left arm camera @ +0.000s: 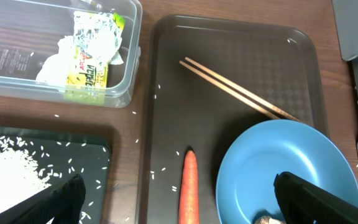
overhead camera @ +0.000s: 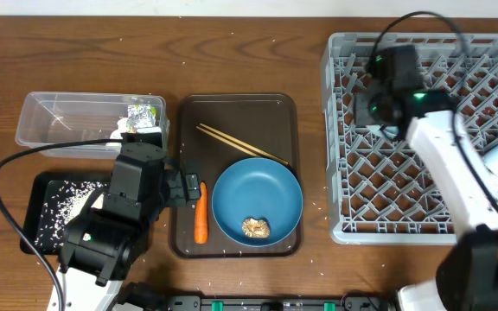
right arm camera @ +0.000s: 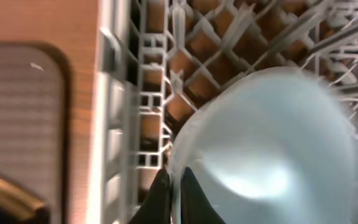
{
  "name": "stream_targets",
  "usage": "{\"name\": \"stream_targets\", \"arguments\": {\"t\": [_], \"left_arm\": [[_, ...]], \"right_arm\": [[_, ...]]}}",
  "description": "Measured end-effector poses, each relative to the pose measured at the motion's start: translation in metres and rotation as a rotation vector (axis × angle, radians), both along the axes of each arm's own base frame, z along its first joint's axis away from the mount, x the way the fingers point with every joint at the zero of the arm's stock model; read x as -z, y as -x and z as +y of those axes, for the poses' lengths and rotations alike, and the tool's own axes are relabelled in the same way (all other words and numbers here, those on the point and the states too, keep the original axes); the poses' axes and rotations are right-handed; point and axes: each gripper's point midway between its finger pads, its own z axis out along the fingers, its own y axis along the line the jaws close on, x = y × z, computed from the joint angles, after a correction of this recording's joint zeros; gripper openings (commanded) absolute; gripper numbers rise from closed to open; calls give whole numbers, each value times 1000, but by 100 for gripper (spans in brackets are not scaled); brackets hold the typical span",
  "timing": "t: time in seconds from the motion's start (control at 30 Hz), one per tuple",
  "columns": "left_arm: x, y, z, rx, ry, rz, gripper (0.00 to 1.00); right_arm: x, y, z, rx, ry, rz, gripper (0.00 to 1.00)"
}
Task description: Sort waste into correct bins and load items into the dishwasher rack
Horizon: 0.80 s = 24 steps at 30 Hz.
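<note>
The right hand point(right arm camera: 171, 186) was pinched shut on the rim of the cup point(right arm camera: 272, 143). The cup's mouth faced the wrist camera, and it sat inside the rack point(right arm camera: 120, 112) by its tray-side wall. The left hand point(left arm camera: 179, 186) hung spread wide over the tray point(left arm camera: 166, 74). There the carrot point(left arm camera: 189, 193) lay lengthwise, narrow end pointing away from the robot, beside the plate point(left arm camera: 278, 155). The chopsticks point(left arm camera: 235, 90) ran diagonally.

From my console: rack point(overhead camera: 332, 130) right of the serving tray point(overhead camera: 249, 117) bearing plate point(overhead camera: 258, 194), carrot point(overhead camera: 201, 216), chopsticks point(overhead camera: 242, 145); tub point(overhead camera: 59, 117) and shallow tray point(overhead camera: 37, 197) left.
</note>
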Motion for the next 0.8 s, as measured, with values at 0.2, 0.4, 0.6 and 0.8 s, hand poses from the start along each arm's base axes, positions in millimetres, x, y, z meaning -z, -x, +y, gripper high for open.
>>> {"name": "stream_targets", "arguments": {"t": [0.2,0.4,0.6,0.8], "left_arm": [[0,0,0,0,0,0,98],[0,0,0,0,0,0,98],[0,0,0,0,0,0,98],[0,0,0,0,0,0,98]], "right_arm": [[-94,7,-4,-15,-208,-157,1],[-133,20,-11,-78,-479,-211,1],[-119,12,-15,-146,-760,-139,1],[-87,-1,-10,-231,-998,-50,1]]}}
